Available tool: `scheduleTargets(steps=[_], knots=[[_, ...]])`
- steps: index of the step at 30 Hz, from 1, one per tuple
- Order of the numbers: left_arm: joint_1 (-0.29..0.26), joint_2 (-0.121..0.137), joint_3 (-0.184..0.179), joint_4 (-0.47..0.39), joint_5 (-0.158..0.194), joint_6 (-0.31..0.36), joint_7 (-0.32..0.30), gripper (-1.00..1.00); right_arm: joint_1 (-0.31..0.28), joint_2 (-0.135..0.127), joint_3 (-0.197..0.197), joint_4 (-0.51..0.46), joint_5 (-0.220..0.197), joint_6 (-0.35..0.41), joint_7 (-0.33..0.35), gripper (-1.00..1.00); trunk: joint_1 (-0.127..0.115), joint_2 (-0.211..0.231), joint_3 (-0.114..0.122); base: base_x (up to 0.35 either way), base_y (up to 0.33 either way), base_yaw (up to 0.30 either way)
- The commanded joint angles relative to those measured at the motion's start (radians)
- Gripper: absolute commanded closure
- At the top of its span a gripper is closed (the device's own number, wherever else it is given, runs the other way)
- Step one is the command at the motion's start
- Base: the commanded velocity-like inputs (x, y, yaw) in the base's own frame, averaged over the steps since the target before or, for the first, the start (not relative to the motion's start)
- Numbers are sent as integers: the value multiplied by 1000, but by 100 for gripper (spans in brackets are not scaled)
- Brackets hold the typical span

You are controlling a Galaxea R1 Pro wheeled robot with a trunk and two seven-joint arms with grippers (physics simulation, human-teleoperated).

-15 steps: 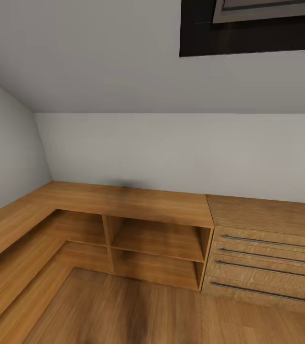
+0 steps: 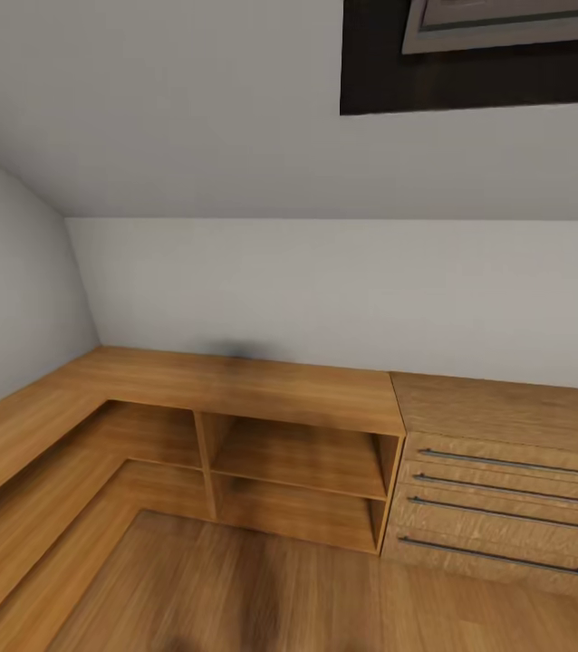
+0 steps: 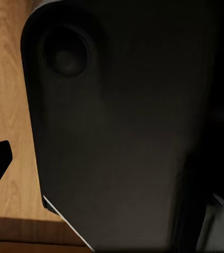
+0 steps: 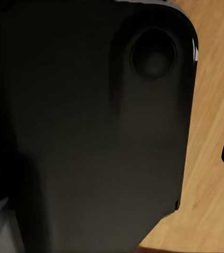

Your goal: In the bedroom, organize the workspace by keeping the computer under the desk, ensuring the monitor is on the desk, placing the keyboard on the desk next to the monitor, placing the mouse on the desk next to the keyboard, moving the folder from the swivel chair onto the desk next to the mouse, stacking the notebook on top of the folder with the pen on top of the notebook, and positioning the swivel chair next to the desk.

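Wooden floor [image 2: 289,589] is lying open before you, edged by an L-shaped shelf unit [image 2: 235,389] from 9 to 12 o'clock and a drawer chest [image 2: 506,471] at 2 o'clock. Both wrist cameras are facing dark robot housing [image 3: 122,126] above floorboards, so you cannot tell how the fingers are set, and you are seeing none of the task's things.

Ahead of me an L-shaped wooden shelf unit [image 2: 235,385] runs along the white wall [image 2: 325,290] and wraps round on my left; its top is bare, and its open cubbies [image 2: 298,457] offer room to reach in. A drawer chest [image 2: 506,471] butts against its right end. The wooden floor [image 2: 280,589] in front is free. Close before each wrist camera looms a dark rounded body [image 3: 122,126], probably part of my own frame, blocking that way.
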Motion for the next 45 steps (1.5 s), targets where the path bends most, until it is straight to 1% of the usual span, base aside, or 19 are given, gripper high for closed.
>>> scheduleTargets(steps=[1, 11, 12, 14, 15, 16, 17, 21, 22, 24, 25, 28, 29, 31, 32, 35, 36, 39, 45], knots=[[0, 0, 0, -1, -1, 0, 0, -100, 0, 0, 0, 0, 0, -9, 1, -100, -4, 7, 2, 0, 0, 0], [0, 2, 4, -12, 4, -1, 0, -100, 0, -5, -5, -15, -5, -65, 43, -100, -42, 77, 34, 0, 0, -195], [0, 2, 4, -16, 4, -1, 0, -100, 0, -6, -5, -37, -5, -123, 101, -100, -46, 84, 38, 0, 0, -286], [0, 2, 4, -41, 5, -1, 0, -100, 0, -9, -6, -84, -7, -132, 124, -100, -54, 98, 44, 0, 0, -290], [0, 2, 4, -72, 5, -2, 1, -100, 0, -12, -7, -122, -12, -147, 133, -100, -58, 105, 47, 0, 0, -293], [0, 3, 4, -131, 5, -2, 1, -100, 0, -15, -7, -176, -21, -187, 141, -100, -61, 112, 50, 0, 0, -274], [0, 3, 4, -178, 5, -2, 1, -100, 0, -15, -5, -201, -23, -227, 145, -100, -65, 119, 52, 0, 0, -234], [0, 2, 4, -286, 5, -2, 1, -100, -2, -15, -3, -237, -24, -339, 149, -100, -81, 147, 61, 0, 0, -198], [0, 1, 4, -341, 6, -2, 1, -100, -5, -13, -3, -255, -24, -403, 150, -100, -84, 154, 63, 0, 0, -173], [0, -1, 4, -389, 6, -2, 1, -100, -17, -7, -2, -277, -25, -460, 149, -100, -92, 168, 67, 0, 0, -176], [-1, -3, 4, -441, 7, -2, 1, -100, -52, 4, -3, -299, -32, -521, 147, -100, -96, 175, 69, 0, 0, -231], [-2, -5, 4, -438, 7, -2, 0, -100, -94, 7, -4, -284, -44, -546, 145, -100, -107, 196, 77, 0, 0, -258], [-2, -5, 4, -412, 6, -5, 0, -100, -120, 3, -5, -255, -52, -560, 143, -100, -111, 203, 80, 0, 0, -282], [-3, -4, 4, -391, 7, -38, 0, -100, -137, -7, -7, -227, -57, -569, 140, -100, -119, 217, 87, 0, 0, -289], [-2, -1, 6, -382, 7, -118, -3, -100, -144, -17, -8, -215, -60, -572, 136, -100, -123, 224, 90, 0, 0, -293], [-3, 1, 5, -377, 7, -187, -5, -100, -146, -23, -9, -211, -61, -574, 135, -100, -134, 245, 101, 0, 0, -294], [-3, 1, 5, -373, 6, -229, -5, -100, -147, -27, -10, -210, -61, -574, 134, -100, -134, 245, 101, 0, 0, -295], [-3, 0, 5, -343, 5, -292, -4, -100, -148, -31, -10, -208, -61, -575, 133, -100, -134, 245, 102, 0, 0, -295], [-3, 3, 4, -288, 3, -382, -1, -100, -149, -34, -11, -208, -61, -575, 133, -100, -134, 245, 105, 0, 0, -296]])
